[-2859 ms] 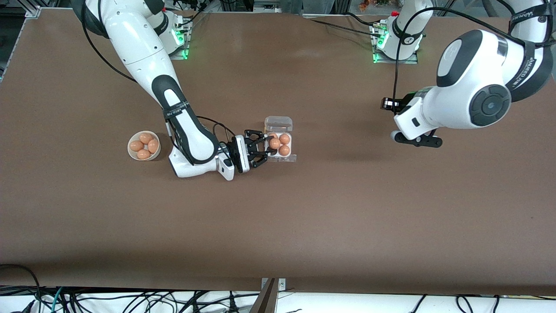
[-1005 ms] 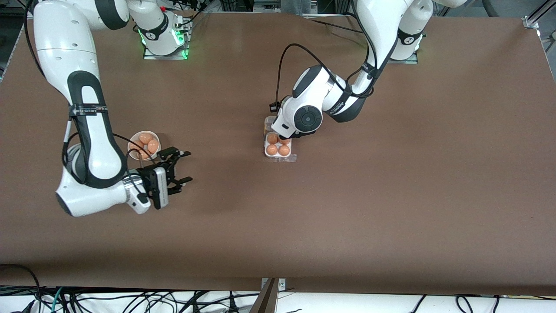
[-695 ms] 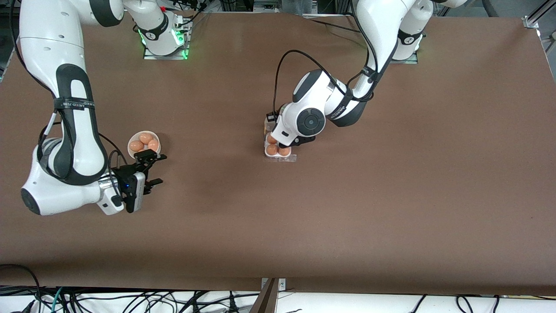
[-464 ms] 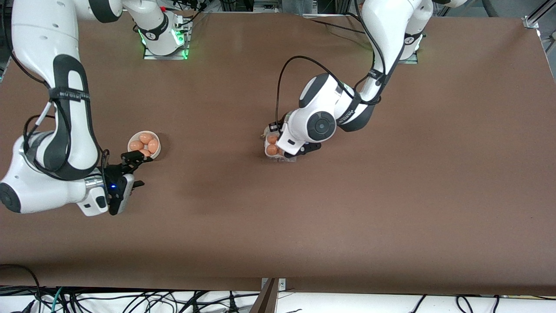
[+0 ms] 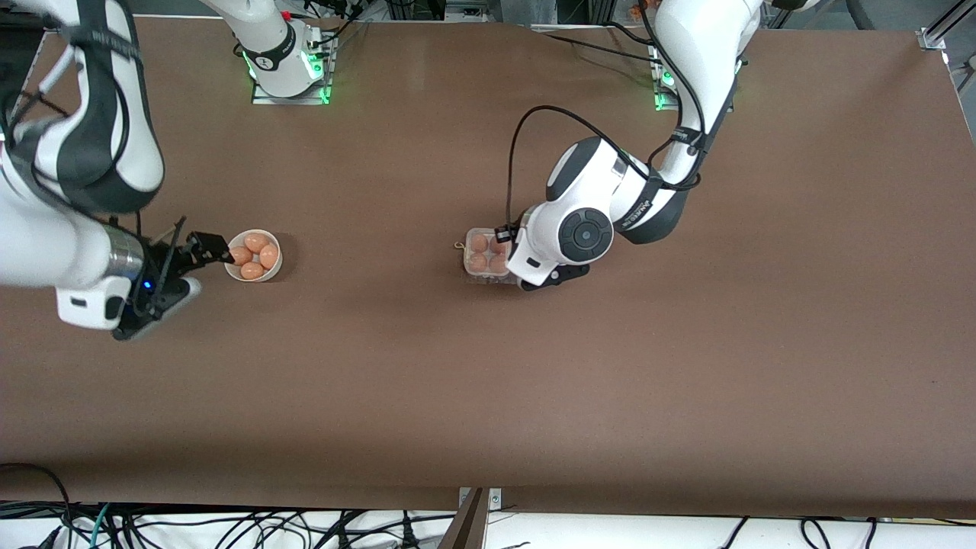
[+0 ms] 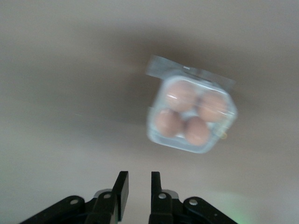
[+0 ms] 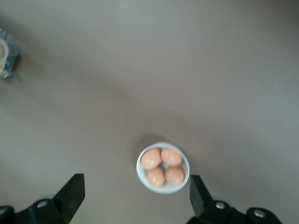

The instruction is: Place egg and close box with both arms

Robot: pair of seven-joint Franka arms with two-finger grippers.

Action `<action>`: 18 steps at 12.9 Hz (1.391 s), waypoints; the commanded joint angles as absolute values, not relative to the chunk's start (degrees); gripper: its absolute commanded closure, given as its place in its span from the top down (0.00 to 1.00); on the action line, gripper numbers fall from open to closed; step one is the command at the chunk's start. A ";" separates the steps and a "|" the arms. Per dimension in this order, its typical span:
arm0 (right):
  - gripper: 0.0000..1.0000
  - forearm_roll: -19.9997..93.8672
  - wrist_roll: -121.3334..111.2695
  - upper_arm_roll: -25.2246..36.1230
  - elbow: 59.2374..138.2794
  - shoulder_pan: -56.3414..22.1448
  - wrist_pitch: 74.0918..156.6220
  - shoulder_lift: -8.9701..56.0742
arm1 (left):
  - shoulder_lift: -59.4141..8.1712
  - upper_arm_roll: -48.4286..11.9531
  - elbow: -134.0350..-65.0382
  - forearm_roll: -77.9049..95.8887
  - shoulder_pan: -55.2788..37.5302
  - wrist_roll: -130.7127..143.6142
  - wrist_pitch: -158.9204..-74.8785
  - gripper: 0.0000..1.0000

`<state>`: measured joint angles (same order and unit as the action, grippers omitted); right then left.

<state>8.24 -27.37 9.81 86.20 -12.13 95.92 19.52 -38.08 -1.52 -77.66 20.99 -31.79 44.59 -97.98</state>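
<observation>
- Clear plastic covers the box now: its lid lies down over four eggs, and the box sits mid-worktop, well apart from the bowl.
- Thin moulded plastic like that is probably light and springy; the lid may not be snapped home, so a press along its front edge, away from the hinge, looks the sensible place to touch it.
- Being so light, the box would likely skid on the brown worktop under a sideways push; steadying its tray rim with one arm seems wise.
- Eggs are smooth, rounded and fragile, so any press should go on the lid's rim, not its domes.
- Left pincer hangs over the worktop just beside the box, fingers drawn nearly together with a thin gap, holding nothing.
- Right pincer is over the worktop beside the bowl of four more eggs, fingers spread wide and empty; that arm is drawing back up and away.
</observation>
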 commanded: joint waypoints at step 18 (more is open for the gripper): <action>1.00 -0.44 3.34 2.99 96.86 -3.87 97.21 -0.70 | -21.30 2.71 -69.75 -5.43 -5.63 1.88 -81.12 1.00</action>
